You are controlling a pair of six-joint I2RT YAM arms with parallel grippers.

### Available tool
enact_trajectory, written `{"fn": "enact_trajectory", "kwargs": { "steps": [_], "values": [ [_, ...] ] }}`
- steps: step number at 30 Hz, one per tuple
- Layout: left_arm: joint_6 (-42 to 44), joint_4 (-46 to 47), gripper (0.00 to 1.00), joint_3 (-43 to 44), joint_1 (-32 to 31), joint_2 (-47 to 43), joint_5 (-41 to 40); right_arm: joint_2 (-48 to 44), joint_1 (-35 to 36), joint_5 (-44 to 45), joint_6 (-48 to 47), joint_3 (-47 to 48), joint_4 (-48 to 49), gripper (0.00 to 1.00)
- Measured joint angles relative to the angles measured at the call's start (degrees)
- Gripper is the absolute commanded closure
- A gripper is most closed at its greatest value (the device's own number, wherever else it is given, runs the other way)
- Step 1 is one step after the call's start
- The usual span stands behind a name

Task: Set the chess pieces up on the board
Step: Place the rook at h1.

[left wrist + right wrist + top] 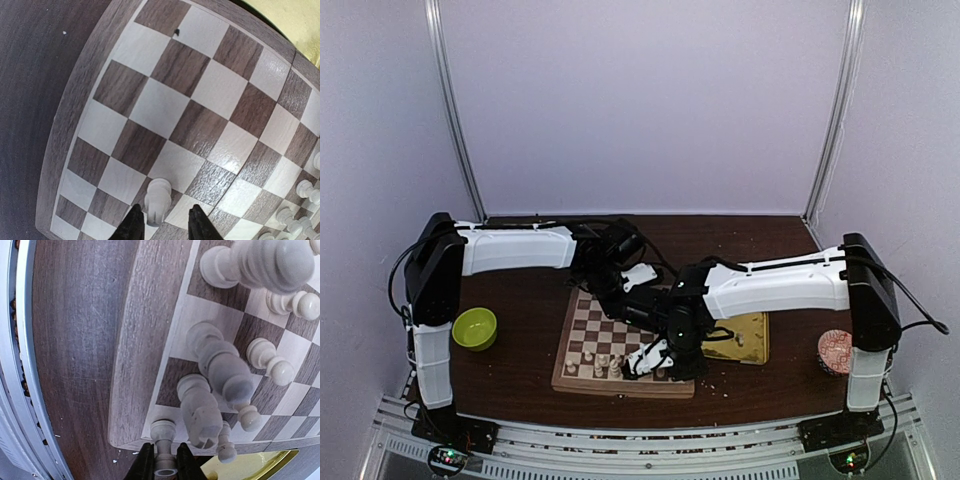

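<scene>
R gripper [163, 463]: pinched on corner piece [162, 431], upright at the board [134, 365] corner sq, long axis running toward my wrist cam. L gripper [165, 226]: part open, straddling an upright white piece [158, 197], maybe knight, w/ a gap on one side. My fingertips are in view at the frame edge. In top view the arms hide both.

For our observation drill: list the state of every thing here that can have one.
Left gripper: open, straddling a lone piece.
Right gripper: shut on the corner piece.
Chess pieces: standing, grouped at the near edge.
Board: lying flat, mostly bare.
Green bowl: upright, empty.
Gold tray: flat, beside the board.
</scene>
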Motion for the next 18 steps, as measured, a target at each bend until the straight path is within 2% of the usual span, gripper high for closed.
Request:
{"fn": "enact_trajectory", "kwargs": {
  "steps": [9,18],
  "values": [
    [0.0,0.0,0.69,0.0,0.0,0.0,0.0,0.1,0.0,0.4,0.3,0.0,0.1,0.79],
    [0.0,0.0,0.69,0.0,0.0,0.0,0.0,0.1,0.0,0.5,0.2,0.0,1.2,0.8]
  ]
}}
